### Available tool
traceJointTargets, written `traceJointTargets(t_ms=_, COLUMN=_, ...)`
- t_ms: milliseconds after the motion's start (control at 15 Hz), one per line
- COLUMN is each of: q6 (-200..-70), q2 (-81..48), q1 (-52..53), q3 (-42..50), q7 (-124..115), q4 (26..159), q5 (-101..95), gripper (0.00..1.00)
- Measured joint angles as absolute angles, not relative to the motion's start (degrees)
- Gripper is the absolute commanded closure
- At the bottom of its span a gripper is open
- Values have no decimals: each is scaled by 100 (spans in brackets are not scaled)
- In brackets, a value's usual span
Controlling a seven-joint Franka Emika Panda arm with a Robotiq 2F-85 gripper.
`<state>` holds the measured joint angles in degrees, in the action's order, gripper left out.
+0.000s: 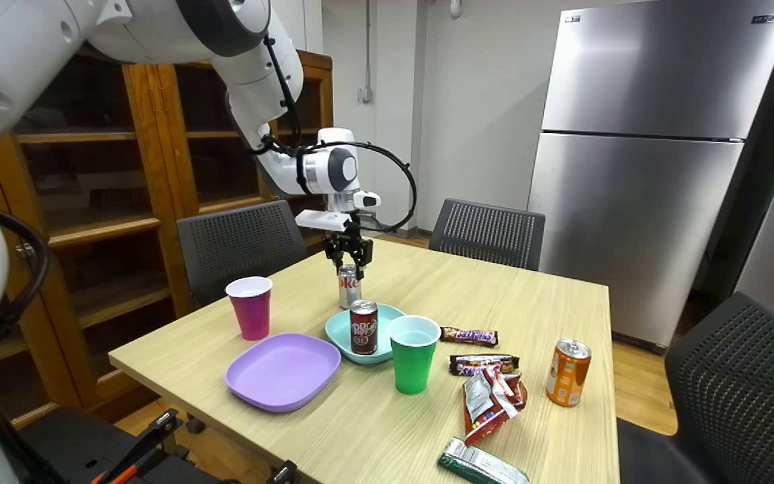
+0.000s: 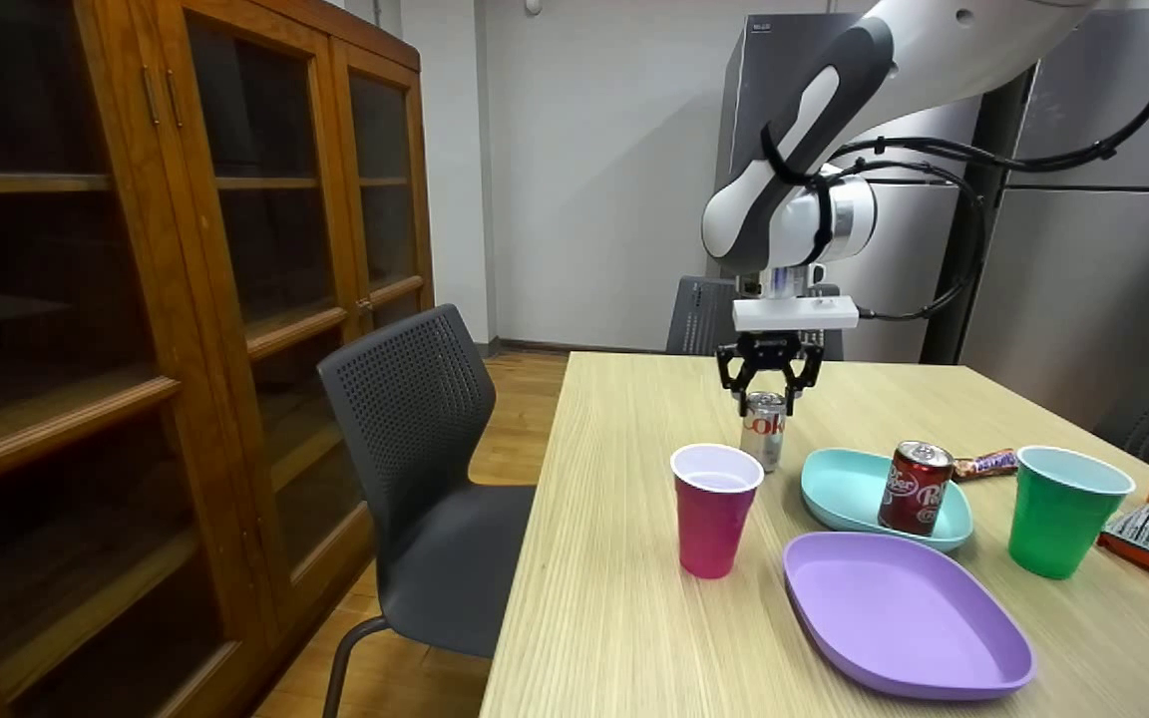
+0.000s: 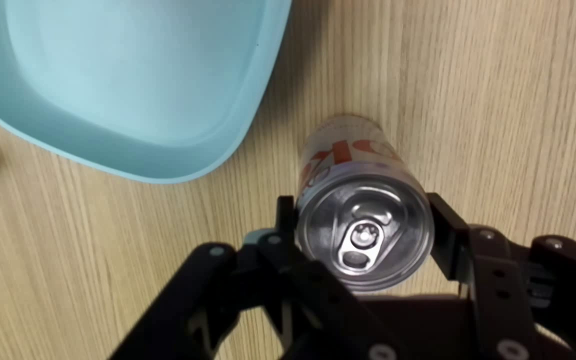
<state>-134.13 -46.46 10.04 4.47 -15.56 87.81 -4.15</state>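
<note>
Gripper (image 2: pixel 766 405) points down over the table (image 1: pixel 514 296), fingers (image 3: pixel 286 217) either side of a silver Coke can (image 3: pixel 364 232). It reads as clamped on the can — wrist view shows a fingertip against the wall on both sides, no gap I can make out. How firm the grip is, can't tell.

Key relation: can is directly below the palm, between the tips, not off to one side. Long axis upright, in line with the gripper's down-pointing axis; the line from finger to finger crosses it roughly square. Contact is high, close to the rim, so most of the body shows below the tips. Base appears to stand on the table in both exterior views. Only one arm here, so nothing nearer to choose from.

Neighbours: teal tray (image 3: pixel 133 100) is just beside the can but apart from it — bare wood between them in wrist view. A Dr Pepper can (image 2: pixel 917 489) stands upright in that tray. Purple tray (image 2: pixel 904 613) lies next to the teal one, can't tell if touching. Magenta cup (image 2: pixel 716 519) is near the Coke, apart. Green cup (image 1: pixel 413 363) is past the teal tray, on its far side from the Coke.
</note>
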Motion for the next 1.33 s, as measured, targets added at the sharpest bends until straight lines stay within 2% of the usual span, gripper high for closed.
traceJointTargets(t_ms=867, q6=-13699, q2=-2994, q1=593, q3=442, q7=-632, q4=10363, q5=-415, gripper=62)
traceJointTargets(t_ms=1333, q6=-13817, q2=-2728, q1=367, q3=430, q7=-41, q4=11010, q5=-431, gripper=62)
